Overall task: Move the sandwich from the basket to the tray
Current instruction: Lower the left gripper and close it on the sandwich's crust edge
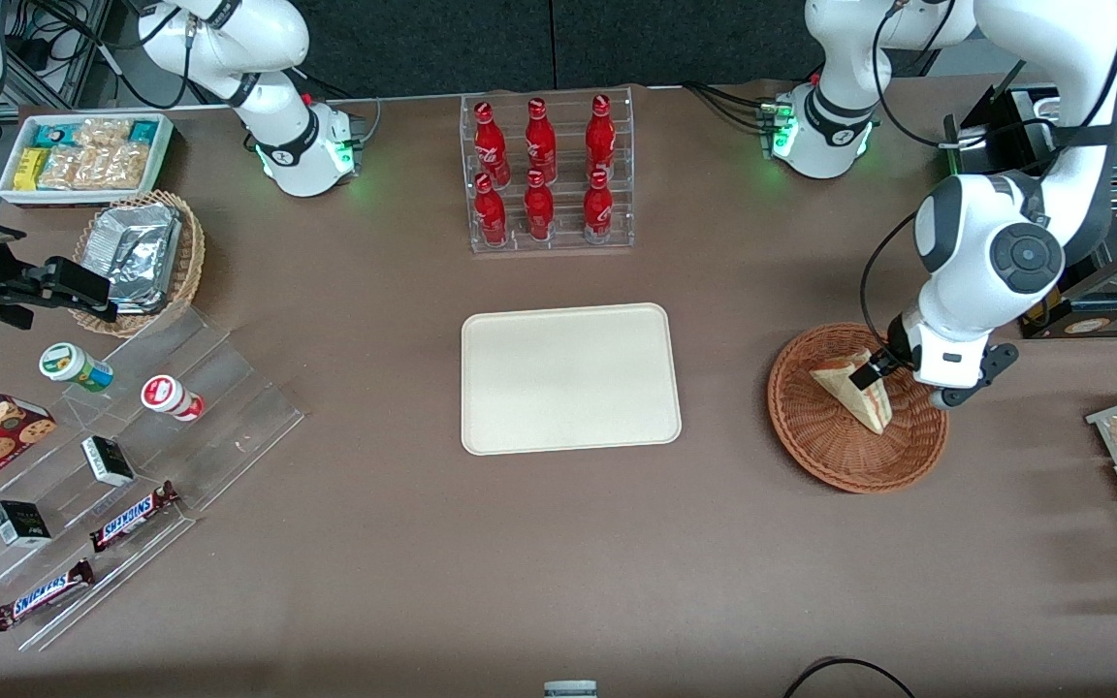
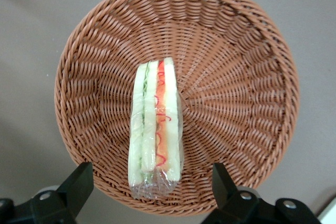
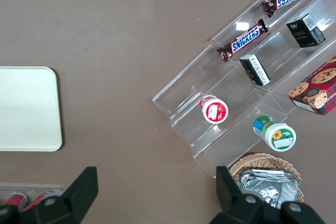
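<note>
The left arm's gripper (image 2: 149, 190) hangs over the round wicker basket (image 1: 811, 427), its two black fingers (image 2: 77, 186) spread wide apart with nothing between them, one to each side of the sandwich (image 2: 156, 129) and above it, not touching it. The sandwich, a wrapped triangular wedge, stands on edge inside the basket, its white bread slices upright with red, orange and green filling showing along the cut face; in the front view its pale side (image 1: 854, 388) leans just beside the gripper body. The reddish-brown basket sits on the brown table (image 1: 403, 543) toward the working arm's end. Well apart from it, near the table's middle, lies the cream-white tray (image 1: 568, 378), flat, with nothing on it. Farther from the front camera than the tray stands a clear rack of six red bottles (image 1: 546, 174). Toward the parked arm's end are clear stepped shelves (image 1: 209, 407) with Snickers bars (image 1: 132, 517), small cups and boxes, and a tan basket of foil packets (image 1: 137, 257).
</note>
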You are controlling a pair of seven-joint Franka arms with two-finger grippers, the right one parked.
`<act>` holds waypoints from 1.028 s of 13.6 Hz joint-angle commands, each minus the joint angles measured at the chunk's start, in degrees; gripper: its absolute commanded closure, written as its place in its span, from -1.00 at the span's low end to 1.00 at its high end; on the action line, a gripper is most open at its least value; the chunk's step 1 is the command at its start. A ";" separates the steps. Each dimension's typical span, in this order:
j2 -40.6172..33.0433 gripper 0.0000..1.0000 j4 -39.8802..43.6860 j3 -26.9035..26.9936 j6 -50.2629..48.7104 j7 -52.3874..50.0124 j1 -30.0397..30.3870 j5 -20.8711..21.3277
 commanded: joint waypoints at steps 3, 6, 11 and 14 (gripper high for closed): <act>2.59 -1.00 -2.12 0.17 7.20 -5.03 -0.39 0.86; 4.44 -1.00 -2.99 0.17 8.61 -5.21 -1.00 0.86; 5.93 -0.95 -3.62 0.17 9.76 -5.21 -1.00 0.86; 6.20 0.21 -3.79 0.17 9.76 -5.29 -1.00 0.78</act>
